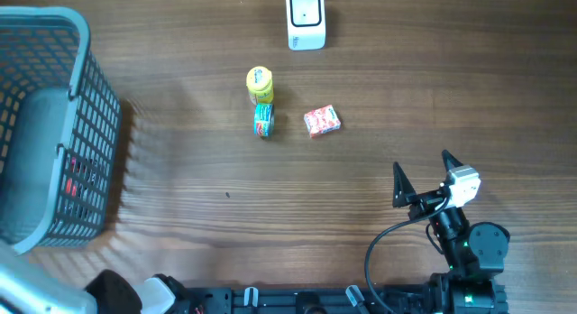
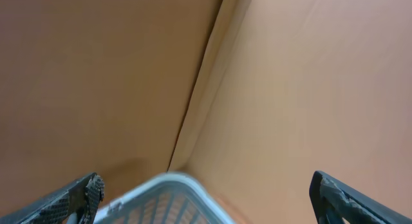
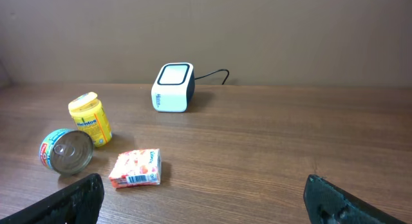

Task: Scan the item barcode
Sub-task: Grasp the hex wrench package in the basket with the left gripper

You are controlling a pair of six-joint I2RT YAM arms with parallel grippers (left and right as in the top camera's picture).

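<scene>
White scanner [image 1: 306, 19] sits top centre, window up for barcodes; packet [image 1: 322, 121], can [image 1: 263, 121], jar [image 1: 260, 84] wait just below. Right gripper [image 1: 421, 162] and left gripper [image 2: 206, 179] hang released, empty.

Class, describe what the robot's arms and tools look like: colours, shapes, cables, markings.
The right arm is black, with a white block behind the right tool, two pointed black fingers, a looping black cable and small green lights. The left tool shows black, weave-textured fingers. No markings are legible.

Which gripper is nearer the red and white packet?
Right. The right gripper hangs near the packet, toward the robot's side; the left gripper is far off by the basket.
</scene>
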